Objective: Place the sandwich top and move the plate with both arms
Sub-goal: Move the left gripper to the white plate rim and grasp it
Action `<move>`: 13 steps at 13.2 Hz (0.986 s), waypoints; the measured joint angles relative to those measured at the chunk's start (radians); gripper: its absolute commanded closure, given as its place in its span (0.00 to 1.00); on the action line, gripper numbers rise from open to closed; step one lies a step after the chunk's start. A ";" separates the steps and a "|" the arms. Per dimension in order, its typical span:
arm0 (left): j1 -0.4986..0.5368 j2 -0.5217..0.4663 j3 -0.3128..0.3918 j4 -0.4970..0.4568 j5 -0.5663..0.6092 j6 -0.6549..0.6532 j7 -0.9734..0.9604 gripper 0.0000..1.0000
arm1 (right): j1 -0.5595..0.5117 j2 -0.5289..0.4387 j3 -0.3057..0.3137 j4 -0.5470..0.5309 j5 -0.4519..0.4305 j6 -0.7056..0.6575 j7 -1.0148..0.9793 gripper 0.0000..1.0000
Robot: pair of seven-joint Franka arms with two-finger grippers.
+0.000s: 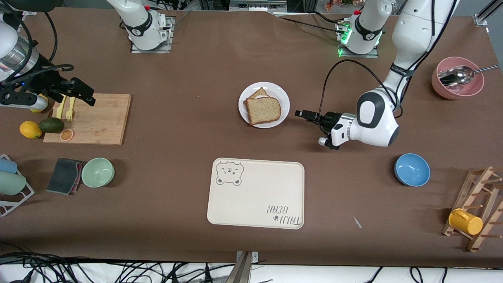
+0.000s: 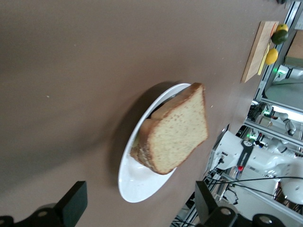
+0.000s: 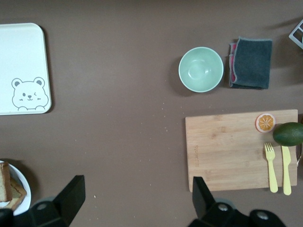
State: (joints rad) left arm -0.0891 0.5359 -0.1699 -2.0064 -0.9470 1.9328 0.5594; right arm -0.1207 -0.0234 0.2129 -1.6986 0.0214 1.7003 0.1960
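A brown desk (image 1: 188,129) holds a white plate (image 1: 281,96) at centre, the sandwich top (image 1: 264,110) stacked on it. At its three o'clock, the left gripper (image 1: 301,114) hovers open. The right gripper (image 1: 84,93) waits open above the cutting board (image 1: 102,122).

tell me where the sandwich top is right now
In the front view the sandwich top lies on the stack on the white plate mid-table, farther from the camera than the bear-print tray.

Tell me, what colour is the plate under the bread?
Plain white. The plate shows best in the left wrist view, with the sandwich top lying on it.
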 measured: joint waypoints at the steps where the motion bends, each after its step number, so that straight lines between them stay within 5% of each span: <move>1: 0.000 0.013 -0.002 -0.011 -0.008 0.014 0.048 0.02 | 0.000 0.001 0.000 -0.001 0.000 -0.005 0.000 0.00; 9: -0.066 0.042 -0.016 -0.080 -0.140 0.114 0.308 0.14 | 0.000 0.004 0.002 -0.003 0.000 -0.011 0.000 0.00; 13: -0.092 0.048 -0.016 -0.101 -0.141 0.153 0.373 0.37 | 0.000 0.003 0.003 -0.003 0.000 -0.011 0.006 0.00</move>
State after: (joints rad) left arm -0.1812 0.5839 -0.1858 -2.1075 -1.0885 2.0854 0.9326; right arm -0.1207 -0.0201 0.2162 -1.7015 0.0214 1.6891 0.2025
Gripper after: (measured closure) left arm 0.198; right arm 0.000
